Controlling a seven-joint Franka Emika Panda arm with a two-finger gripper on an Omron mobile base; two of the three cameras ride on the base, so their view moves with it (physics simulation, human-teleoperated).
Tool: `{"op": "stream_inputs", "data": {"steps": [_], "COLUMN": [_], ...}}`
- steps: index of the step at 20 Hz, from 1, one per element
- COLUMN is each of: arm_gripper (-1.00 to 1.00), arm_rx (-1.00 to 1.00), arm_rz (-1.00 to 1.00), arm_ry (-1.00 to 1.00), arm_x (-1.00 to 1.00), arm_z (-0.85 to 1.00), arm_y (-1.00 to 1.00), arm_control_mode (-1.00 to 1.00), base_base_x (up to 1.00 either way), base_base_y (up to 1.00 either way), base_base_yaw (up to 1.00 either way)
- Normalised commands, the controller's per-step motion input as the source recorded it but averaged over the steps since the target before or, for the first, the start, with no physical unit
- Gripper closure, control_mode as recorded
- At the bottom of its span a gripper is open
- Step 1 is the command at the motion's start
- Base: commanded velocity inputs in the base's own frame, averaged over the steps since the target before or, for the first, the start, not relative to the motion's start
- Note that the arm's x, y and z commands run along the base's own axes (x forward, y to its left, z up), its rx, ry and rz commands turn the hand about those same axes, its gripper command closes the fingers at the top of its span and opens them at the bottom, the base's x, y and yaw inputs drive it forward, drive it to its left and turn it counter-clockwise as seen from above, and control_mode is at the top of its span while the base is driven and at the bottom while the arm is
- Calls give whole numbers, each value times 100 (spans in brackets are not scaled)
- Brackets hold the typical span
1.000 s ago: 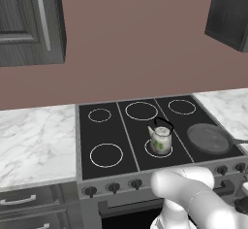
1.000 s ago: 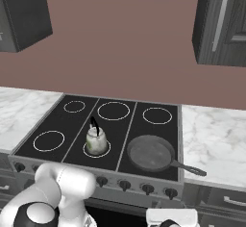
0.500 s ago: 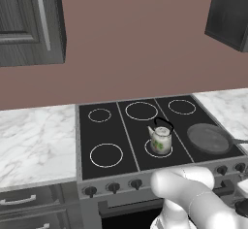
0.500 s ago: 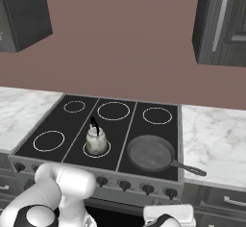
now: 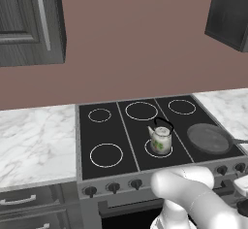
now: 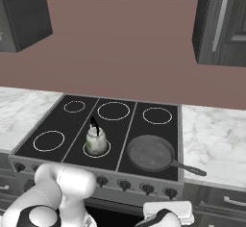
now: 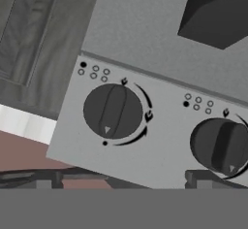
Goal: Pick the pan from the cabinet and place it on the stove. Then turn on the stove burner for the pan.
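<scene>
Only the arm has moved since the earlier frame: your pan [image 6: 150, 152] sits on the stove [image 6: 72, 125], right of the kettle [image 6: 96, 140]. Gripper [image 7: 121, 184] jaws look spread, probably, facing a knob [image 7: 113, 111].

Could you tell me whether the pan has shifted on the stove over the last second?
No. The pan sits on the front-right ring of the stove as before, the same gap from the kettle, its handle pointing toward the counter edge.

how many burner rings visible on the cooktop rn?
5 clear on the stove: back-left, back-centre, back-right, front-left, front-centre partly under the kettle. The pan may hide a sixth at front-right.
</scene>
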Motion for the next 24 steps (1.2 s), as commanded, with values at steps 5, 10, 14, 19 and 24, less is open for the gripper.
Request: {"op": "stream_inputs", "data": {"steps": [5,10,14,19,24], "arm_gripper": [-100,-100,-100,-100,-100], "arm_rx": [0,0,0,0,0], "arm_rz": [0,0,0,0,0], "arm_ry": [0,0,0,0,0], "arm_x": [11,11,9,4,5], "arm_z": [-7,-8,-11,-13,-10], "arm_y": [-3,-2,-2,-7,-15], "arm_control_mode": [-100,-100,-100,-100,-100], "base_base_x": [0,0,0,0,0], "base_base_y": [0,0,0,0,0], "base_base_yaw": [0,0,0,0,0]}}
